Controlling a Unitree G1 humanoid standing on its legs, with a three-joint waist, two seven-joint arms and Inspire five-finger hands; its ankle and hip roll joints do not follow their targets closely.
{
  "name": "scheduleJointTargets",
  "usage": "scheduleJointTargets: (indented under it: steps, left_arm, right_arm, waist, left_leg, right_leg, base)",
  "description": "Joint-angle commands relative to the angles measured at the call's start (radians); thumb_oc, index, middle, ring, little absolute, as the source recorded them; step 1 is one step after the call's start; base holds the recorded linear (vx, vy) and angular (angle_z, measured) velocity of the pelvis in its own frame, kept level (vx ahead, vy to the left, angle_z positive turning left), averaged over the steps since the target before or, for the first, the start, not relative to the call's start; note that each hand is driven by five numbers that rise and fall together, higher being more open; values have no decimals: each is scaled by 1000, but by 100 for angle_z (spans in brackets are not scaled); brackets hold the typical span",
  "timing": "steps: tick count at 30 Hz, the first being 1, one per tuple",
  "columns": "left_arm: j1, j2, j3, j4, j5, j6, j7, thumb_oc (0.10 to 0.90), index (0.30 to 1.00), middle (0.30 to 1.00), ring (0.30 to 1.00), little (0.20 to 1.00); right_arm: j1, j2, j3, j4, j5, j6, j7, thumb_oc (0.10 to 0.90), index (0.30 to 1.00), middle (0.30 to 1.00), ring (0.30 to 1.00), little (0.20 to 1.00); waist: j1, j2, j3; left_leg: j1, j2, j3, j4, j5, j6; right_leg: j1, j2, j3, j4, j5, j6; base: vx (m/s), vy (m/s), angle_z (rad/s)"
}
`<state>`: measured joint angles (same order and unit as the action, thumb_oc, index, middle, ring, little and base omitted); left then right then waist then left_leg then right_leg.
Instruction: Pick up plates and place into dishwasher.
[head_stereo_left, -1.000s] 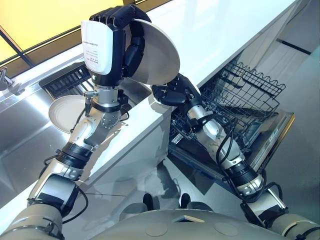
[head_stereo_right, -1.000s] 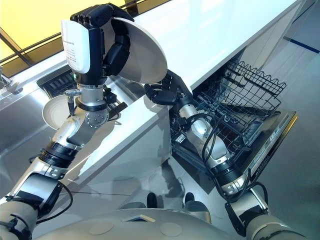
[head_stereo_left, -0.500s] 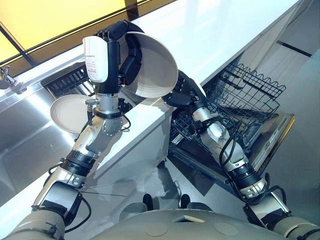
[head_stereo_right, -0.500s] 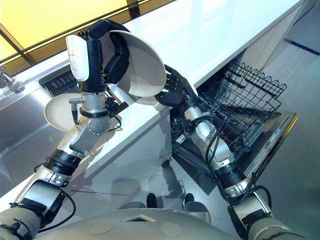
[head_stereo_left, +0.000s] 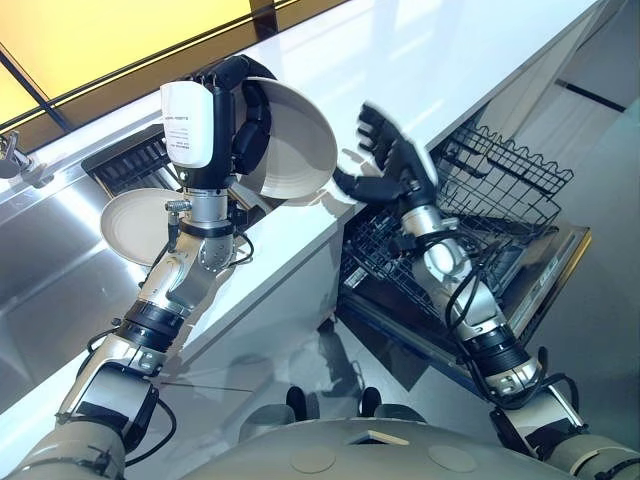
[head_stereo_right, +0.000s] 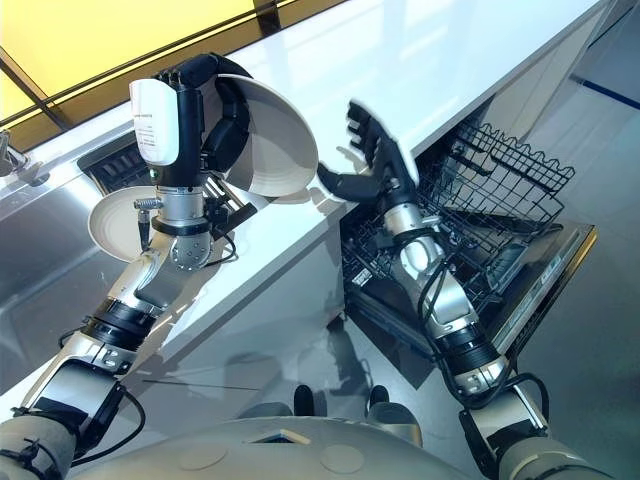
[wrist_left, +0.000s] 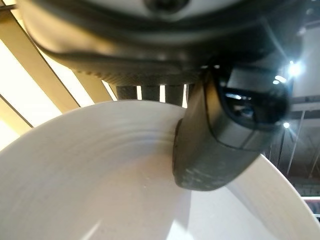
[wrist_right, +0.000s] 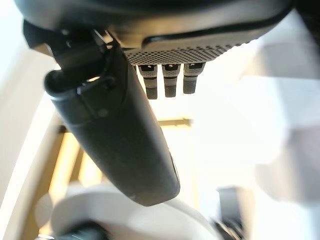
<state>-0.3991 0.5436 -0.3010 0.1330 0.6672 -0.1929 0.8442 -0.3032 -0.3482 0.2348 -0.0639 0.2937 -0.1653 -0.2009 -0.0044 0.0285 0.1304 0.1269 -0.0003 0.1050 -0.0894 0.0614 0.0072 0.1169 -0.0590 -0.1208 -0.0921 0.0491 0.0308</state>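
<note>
Left hand, upper left of centre in the left eye view: dark fingers curled over the rim of a white plate, thumb pressed against its inner face. Left wrist view confirms it, with the thumb lying on the plate's smooth, glossy surface and the fingers behind the rim. Plate is round, shallow, faintly ringed, held tilted on edge above the white countertop.

Right hand, centre of the frame just right of the plate: fingers spread wide and straight, palm toward the plate, thumb reaching toward the plate's lower edge. It holds nothing; cannot tell whether the thumb tip touches the plate. Right wrist view shows the thumb extended and the fingers straight.

Second white plate, left of the frame, round and flat-rimmed, lying over the stainless steel sink, partly hidden behind the left forearm. A dark slotted drain rack sits just above it.

Countertop is smooth, glossy white, running diagonally from lower left to upper right.

Dishwasher, right of the frame, stands with its door dropped open. Upper rack is dark wire, pulled out; lower rack sits beneath it, dark wire mesh with upright tines.
</note>
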Motion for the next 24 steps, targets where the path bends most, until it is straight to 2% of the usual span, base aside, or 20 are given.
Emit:
scheduleJointTargets:
  steps: [1, 5, 10, 13, 16, 24]
  left_arm:
    - [-125, 89, 92, -4, 20, 28, 56, 100, 300, 300, 300, 200]
    - [-133, 123, 122, -19, 16, 53, 40, 100, 300, 300, 300, 200]
    - [-155, 152, 134, -12, 19, 56, 16, 100, 300, 300, 300, 200]
    - [-178, 165, 116, 6, 9, 52, 18, 100, 300, 300, 300, 200]
    - [-199, 165, 97, 26, -11, 43, 29, 100, 300, 300, 300, 200]
    - [-248, 101, 26, 57, -57, 24, 51, 100, 300, 300, 300, 200]
  right_arm:
    - [-189, -30, -116, -192, -48, -221, 19, 800, 900, 900, 900, 900]
    - [-196, -54, -141, -226, 5, -226, 69, 800, 900, 900, 900, 900]
    - [-209, -59, -128, -237, 225, -117, 216, 800, 900, 900, 900, 900]
    - [-220, -44, -88, -238, 325, -69, 256, 800, 900, 900, 900, 900]
    - [-235, -14, -58, -233, 395, -49, 270, 800, 900, 900, 900, 900]
    - [-302, 65, 14, -226, 433, -72, 204, 800, 900, 900, 900, 900]
  waist:
    - [-15, 12, -86]
    - [-17, 12, -94]
    - [-18, 10, -102]
    - [-16, 9, -107]
    - [-13, 8, -111]
    - [-6, 7, -115]
  left_leg:
    - [15, -23, -21, 2, -141, 12]
    - [15, -23, -21, 2, -141, 11]
    - [14, -23, -19, 2, -140, 9]
    - [15, -23, -20, 2, -139, 9]
    - [16, -23, -20, 2, -138, 8]
    - [16, -22, -22, 2, -137, 5]
  right_leg:
    - [-15, 12, -23, 59, -121, 46]
    - [-16, 13, -20, 61, -124, 45]
    - [-20, 14, -19, 69, -129, 42]
    - [-20, 15, -21, 70, -130, 40]
    - [-15, 16, -22, 66, -129, 38]
    - [-6, 20, -17, 54, -125, 35]
  base:
    - [-55, 12, -3]
    - [0, 0, 0]
    - [0, 0, 0]
    - [0, 0, 0]
    - [0, 0, 0]
    - [0, 0, 0]
